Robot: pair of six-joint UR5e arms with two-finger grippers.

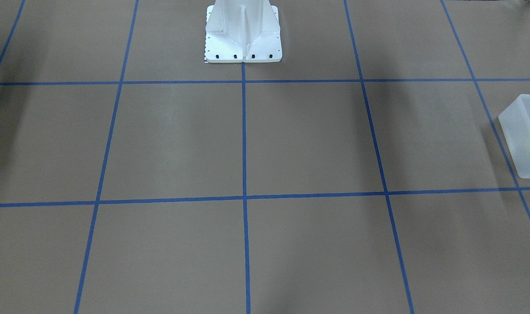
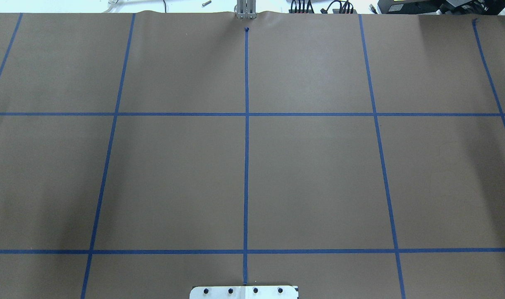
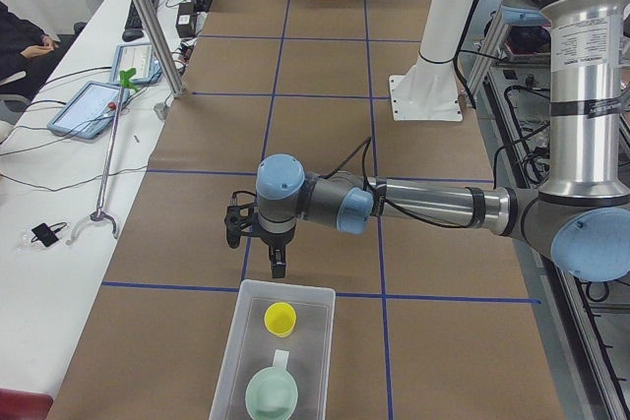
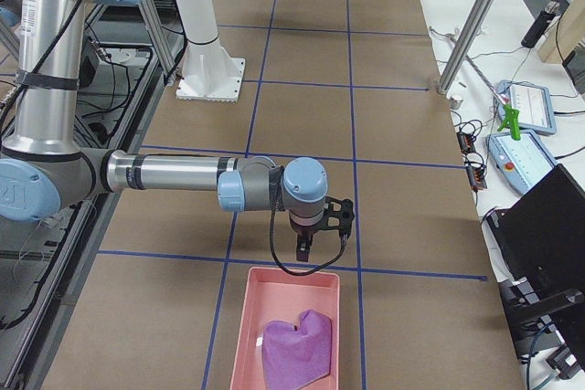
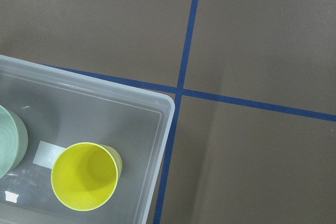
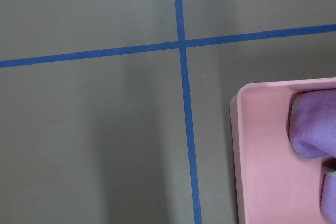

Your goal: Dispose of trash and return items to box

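Your cup (image 3: 281,318) stands in the box (image 3: 285,285), bottom centre of the frame. The left tool (image 3: 278,268) hangs by the box's rim, and you cannot tell its grip. Lower carelessly and you may knock the box.

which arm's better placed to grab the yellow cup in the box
Left: the left gripper hangs just beside the box holding the yellow cup; the right gripper is at the far end, by the pink tray.

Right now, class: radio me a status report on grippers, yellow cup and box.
Left gripper beside box, right gripper beside pink tray; open or shut unclear. Yellow cup upright in box. Nothing in the way seen.
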